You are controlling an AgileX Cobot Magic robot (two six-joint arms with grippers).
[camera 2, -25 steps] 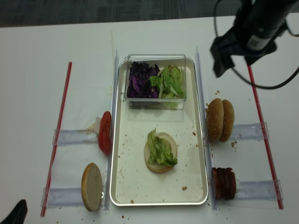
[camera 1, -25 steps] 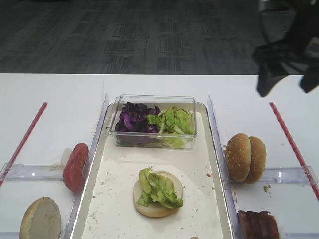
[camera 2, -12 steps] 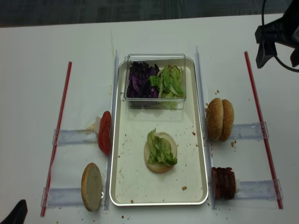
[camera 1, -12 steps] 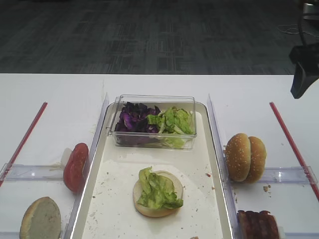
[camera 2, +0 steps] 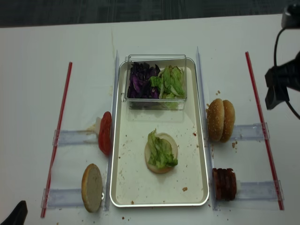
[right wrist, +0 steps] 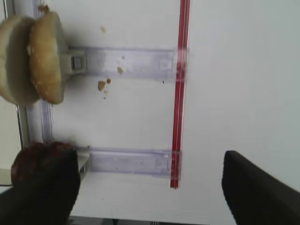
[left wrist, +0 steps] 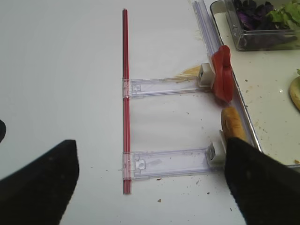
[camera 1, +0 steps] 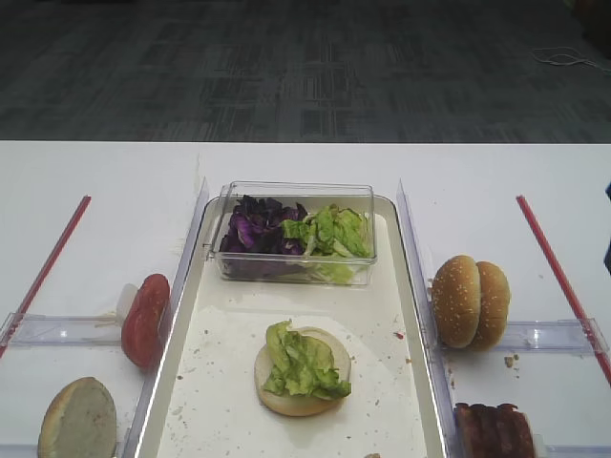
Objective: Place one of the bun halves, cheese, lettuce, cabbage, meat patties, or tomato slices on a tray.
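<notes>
The cream tray holds a bun half topped with lettuce. At its far end, a clear box contains purple cabbage and more lettuce. Tomato slices and another bun half stand left of the tray. Two seeded bun halves and the meat patties stand to its right. My right gripper hangs open over the table right of the seeded buns, holding nothing. My left gripper is open and empty, left of the tomato.
Red strips run along both outer sides, crossed by clear plastic holders. Clear dividers flank the tray. Crumbs lie on the tray and by the right buns. My right arm hangs at the right edge.
My right arm has swung from above the tray's far right corner out to the right and nearer the front, leaving one high view. Food and left arm are unchanged.
</notes>
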